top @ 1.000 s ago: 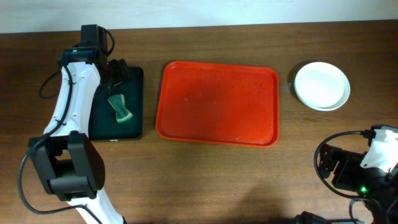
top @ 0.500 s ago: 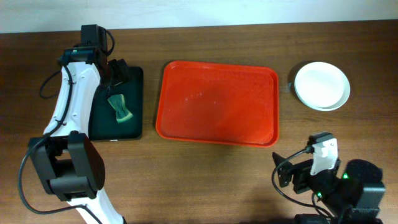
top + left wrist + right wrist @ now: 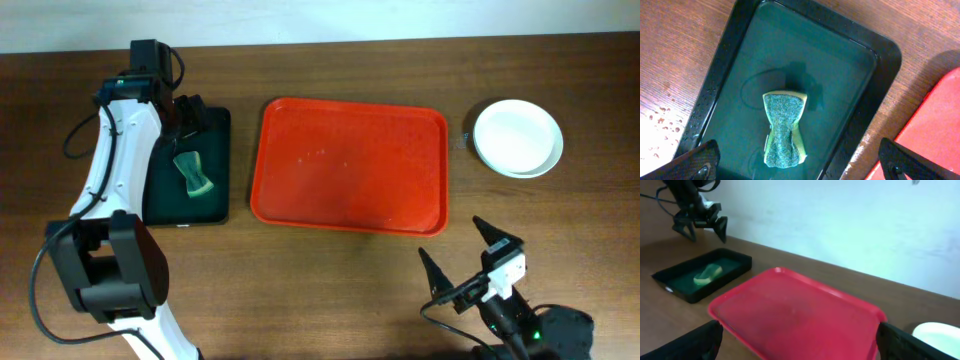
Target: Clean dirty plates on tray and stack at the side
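Observation:
The red tray [image 3: 350, 165] lies mid-table with nothing on it; it also fills the right wrist view [image 3: 795, 315]. The plates [image 3: 517, 138] sit as one pale stack on the table right of the tray, their edge showing in the right wrist view [image 3: 940, 332]. My left gripper [image 3: 188, 118] is open and empty above the black tray [image 3: 218, 200], over a green sponge [image 3: 785, 127]. My right gripper [image 3: 462, 258] is wide open and empty near the front edge, pointing at the red tray.
The black tray [image 3: 880, 55] has a dark green bottom with the sponge [image 3: 193, 172] on it. Water drops lie on the wood left of it. The left arm [image 3: 700, 222] shows far off in the right wrist view.
My right arm has swung from the front right corner leftward and turned to face the red tray, jaws open. The left arm, the sponge and the plates have not moved.

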Controlling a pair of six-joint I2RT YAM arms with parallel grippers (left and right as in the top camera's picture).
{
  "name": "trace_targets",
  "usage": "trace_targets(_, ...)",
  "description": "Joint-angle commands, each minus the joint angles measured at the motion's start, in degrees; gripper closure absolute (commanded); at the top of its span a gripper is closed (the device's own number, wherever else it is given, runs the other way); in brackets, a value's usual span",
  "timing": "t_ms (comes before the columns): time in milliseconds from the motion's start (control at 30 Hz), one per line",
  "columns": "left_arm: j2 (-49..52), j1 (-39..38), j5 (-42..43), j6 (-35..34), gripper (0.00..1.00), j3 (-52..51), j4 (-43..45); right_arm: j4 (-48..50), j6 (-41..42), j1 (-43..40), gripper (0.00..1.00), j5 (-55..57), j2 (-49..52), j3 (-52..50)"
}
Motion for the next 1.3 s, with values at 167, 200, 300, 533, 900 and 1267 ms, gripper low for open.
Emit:
trace_targets(167,-1.0,0.1,0.0,0.1,0.01,0.7,-0.1,15.9,-0.4,0.6,0.02,8.5,-1.7,-11.5)
trace_targets(200,-1.0,0.1,0.0,0.1,0.01,0.7,-0.1,17.7,-0.4,0.6,0.02,9.9,-1.7,-13.0)
trace_targets(300,-1.0,0.1,0.0,0.1,0.01,0.7,-0.1,20.7,-0.4,0.6,0.02,12.7,-1.7,-15.7)
trace_targets(533,-1.0,0.1,0.0,0.1,0.01,0.7,-0.1,25.7,-0.4,0.6,0.02,21.0,-1.7,-20.3)
trace_targets(900,-1.0,0.1,0.0,0.1,0.01,0.7,-0.1,19.2,-0.2,0.6,0.02,24.6,-1.7,-20.3)
trace_targets(1267,-1.0,0.1,0.0,0.1,0.01,0.7,-0.1,19.2,-0.2,0.6,0.02,24.6,-1.7,-20.3)
